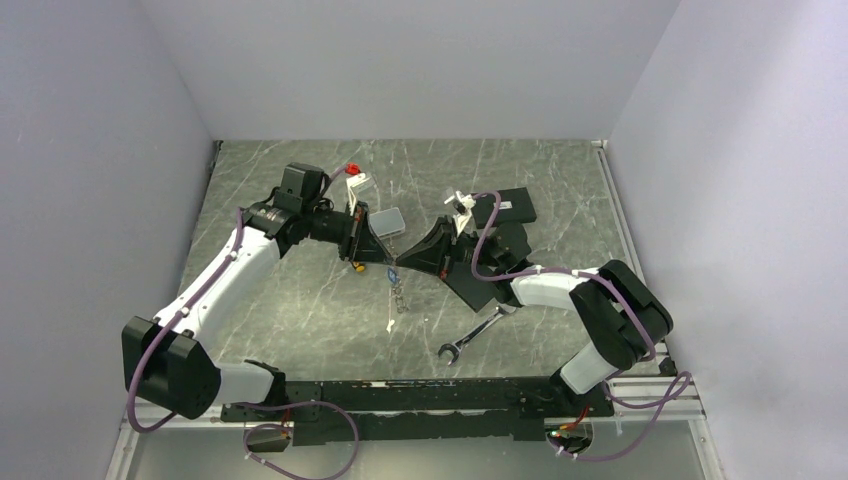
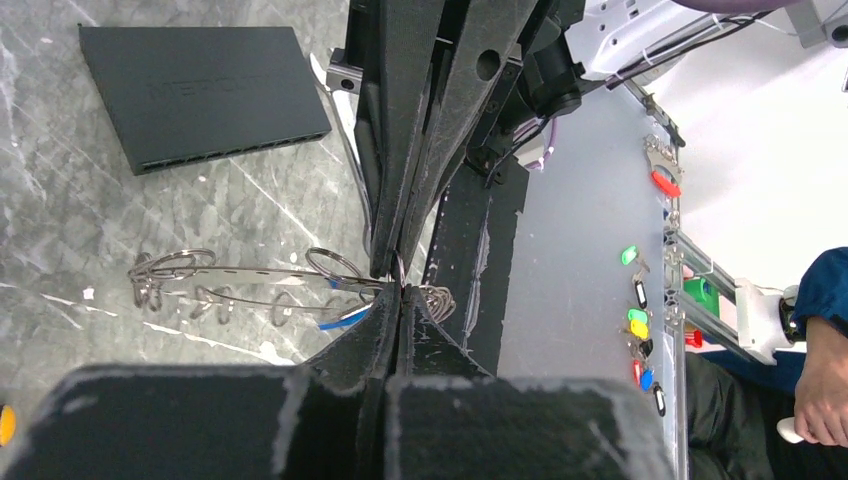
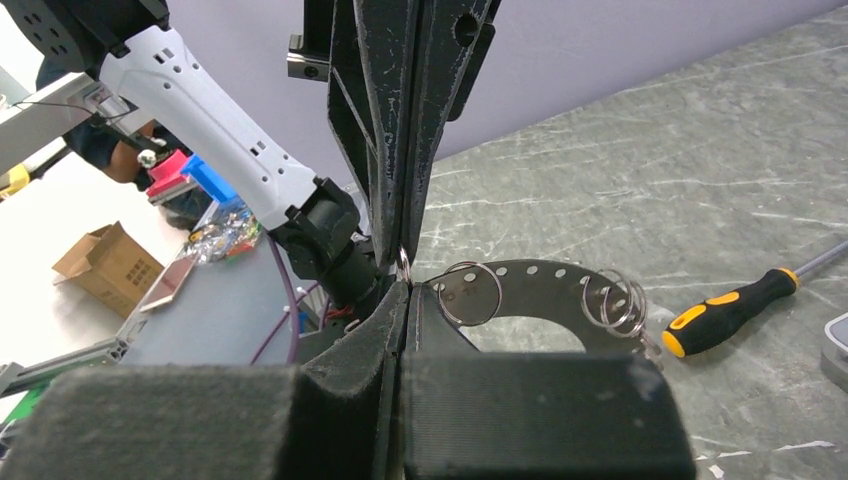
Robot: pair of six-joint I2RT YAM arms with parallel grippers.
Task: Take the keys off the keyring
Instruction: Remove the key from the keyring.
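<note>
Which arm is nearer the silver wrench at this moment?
Right. The right arm has its white link just beside the wrench at its upper end; the left arm lies well off to the wrench's left.

Logging silver open-ended wrench [image 1: 477,332] lying slanted on the grey-green marbled table [image 1: 300,310] | spotting black flat box [image 1: 505,208] resting well behind the wrench, toward the back wall | noting small grey case [image 1: 388,221] sitting behind and left of the wrench | catching yellow-and-black screwdriver [image 3: 735,303] lying flat, left of the wrench
</note>
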